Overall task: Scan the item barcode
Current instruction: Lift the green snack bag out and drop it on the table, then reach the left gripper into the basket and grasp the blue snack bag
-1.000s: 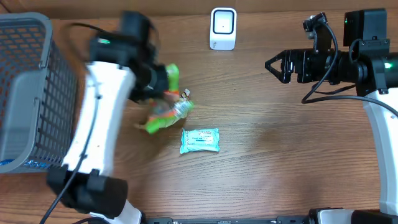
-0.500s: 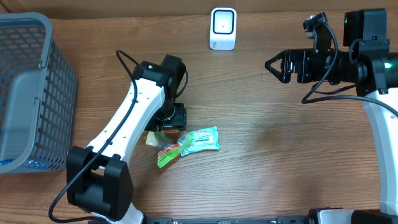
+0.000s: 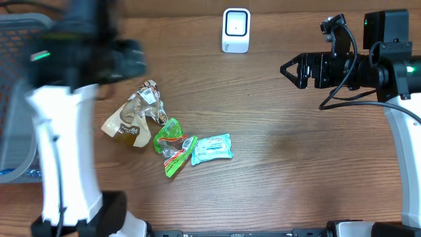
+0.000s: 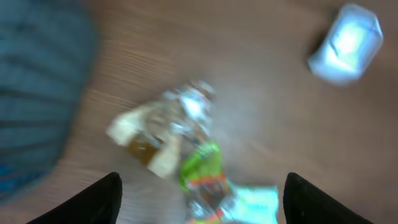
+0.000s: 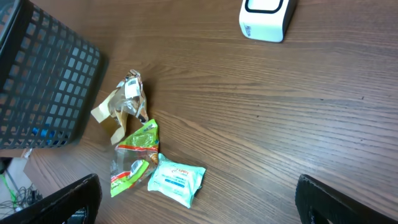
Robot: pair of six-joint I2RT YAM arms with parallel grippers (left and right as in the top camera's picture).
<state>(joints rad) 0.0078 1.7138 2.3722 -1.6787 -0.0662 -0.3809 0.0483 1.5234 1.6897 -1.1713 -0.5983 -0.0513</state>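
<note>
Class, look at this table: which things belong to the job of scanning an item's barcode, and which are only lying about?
Belong to the job (any packet may be the item):
white scanner
tan packet
green packet
teal packet

Lying about:
grey basket, at the table's edge

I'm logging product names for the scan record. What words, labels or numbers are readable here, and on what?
No text can be read in any view.
teal packet: blue print, too small.
green packet: print blurred.
tan packet: label too small.
white scanner: nothing legible.
</note>
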